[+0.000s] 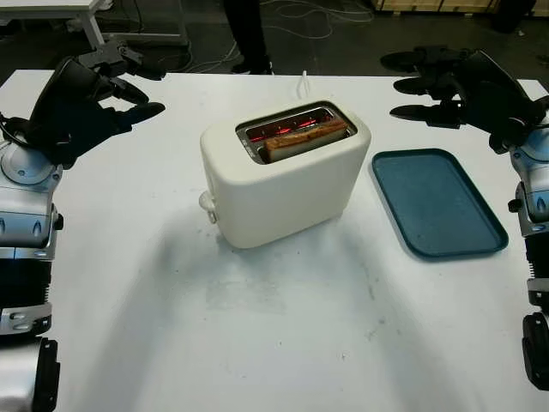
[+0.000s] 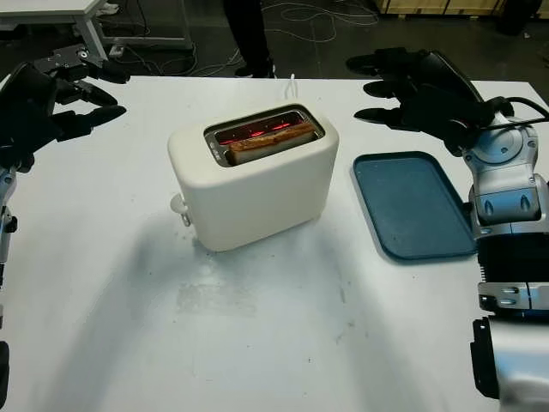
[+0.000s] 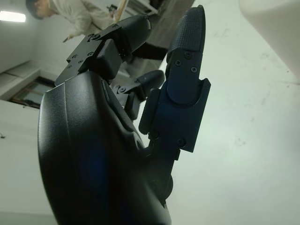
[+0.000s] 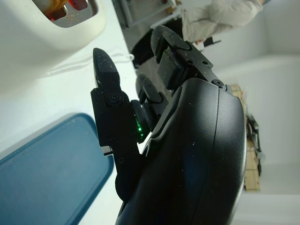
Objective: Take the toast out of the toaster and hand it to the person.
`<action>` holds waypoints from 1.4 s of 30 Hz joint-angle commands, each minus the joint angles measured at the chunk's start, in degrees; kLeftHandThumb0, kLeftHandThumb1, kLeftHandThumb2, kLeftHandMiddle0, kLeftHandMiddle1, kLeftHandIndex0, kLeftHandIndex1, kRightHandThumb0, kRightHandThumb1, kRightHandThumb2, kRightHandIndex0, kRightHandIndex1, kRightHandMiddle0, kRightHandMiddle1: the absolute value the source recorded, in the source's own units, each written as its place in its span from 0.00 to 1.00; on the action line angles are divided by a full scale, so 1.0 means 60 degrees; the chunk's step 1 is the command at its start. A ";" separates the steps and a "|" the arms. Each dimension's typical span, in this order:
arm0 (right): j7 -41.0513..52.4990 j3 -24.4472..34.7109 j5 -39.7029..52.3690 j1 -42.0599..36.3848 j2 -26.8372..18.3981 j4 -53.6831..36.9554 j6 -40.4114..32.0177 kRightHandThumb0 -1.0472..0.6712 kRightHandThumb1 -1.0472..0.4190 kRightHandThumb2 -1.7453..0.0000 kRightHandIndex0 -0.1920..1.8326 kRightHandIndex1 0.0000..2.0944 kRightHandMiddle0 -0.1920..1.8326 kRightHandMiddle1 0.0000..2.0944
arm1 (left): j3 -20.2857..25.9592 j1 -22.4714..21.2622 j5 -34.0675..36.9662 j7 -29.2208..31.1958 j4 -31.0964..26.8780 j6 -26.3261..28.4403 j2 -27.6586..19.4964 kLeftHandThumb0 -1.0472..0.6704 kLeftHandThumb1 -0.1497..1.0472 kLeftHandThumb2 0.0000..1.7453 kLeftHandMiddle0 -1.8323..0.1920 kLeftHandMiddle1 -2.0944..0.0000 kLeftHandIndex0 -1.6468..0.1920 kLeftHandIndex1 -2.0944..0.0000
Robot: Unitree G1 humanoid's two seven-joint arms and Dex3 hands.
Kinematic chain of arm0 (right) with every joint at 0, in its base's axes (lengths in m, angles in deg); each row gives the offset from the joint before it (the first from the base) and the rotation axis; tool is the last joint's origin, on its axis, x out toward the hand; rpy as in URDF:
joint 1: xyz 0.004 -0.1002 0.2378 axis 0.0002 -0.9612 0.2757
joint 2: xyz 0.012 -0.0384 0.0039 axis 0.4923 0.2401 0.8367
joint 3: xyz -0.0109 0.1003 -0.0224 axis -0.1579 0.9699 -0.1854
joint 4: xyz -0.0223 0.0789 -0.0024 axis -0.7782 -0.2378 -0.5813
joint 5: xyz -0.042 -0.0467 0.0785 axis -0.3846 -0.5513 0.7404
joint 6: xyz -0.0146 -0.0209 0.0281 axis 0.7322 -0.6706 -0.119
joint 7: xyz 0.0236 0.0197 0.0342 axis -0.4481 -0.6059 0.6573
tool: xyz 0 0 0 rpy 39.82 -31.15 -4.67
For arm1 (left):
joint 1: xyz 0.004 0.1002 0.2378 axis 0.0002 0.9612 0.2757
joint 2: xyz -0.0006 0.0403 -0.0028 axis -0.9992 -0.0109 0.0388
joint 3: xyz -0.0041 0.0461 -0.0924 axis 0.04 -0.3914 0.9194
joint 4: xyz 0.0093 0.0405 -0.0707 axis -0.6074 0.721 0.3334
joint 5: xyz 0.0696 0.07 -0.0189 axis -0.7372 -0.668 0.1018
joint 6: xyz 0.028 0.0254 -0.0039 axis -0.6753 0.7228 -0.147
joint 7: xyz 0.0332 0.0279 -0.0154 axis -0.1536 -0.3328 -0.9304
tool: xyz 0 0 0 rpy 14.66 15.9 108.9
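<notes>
lab/workshop | loose floor cables (image 1: 300, 21); metal-legged workbench (image 1: 86, 13)

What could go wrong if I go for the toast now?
The toaster elements glow red around the toast, so fingers in the slot may meet heat. The toast sits low, leaving little to pinch. Both the left hand and right hand are open and off to the sides.

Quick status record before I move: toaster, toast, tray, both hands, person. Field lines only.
toaster: cream, mid-table, elements glowing red
toast: in the slot, top edge showing
tray: blue, bare, on the toaster's right
left hand: open, raised left of toaster
right hand: open, raised above tray's far end
person: standing beyond table's far edge
</notes>
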 commanded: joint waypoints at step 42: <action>-0.0047 -0.0079 -0.0032 -0.0056 0.0082 -0.0249 -0.0416 0.43 0.09 0.98 0.40 0.01 0.38 0.00 | -0.0152 -0.0114 0.0050 0.0242 -0.0538 0.0397 -0.0014 0.27 0.89 0.07 0.74 0.49 0.71 0.60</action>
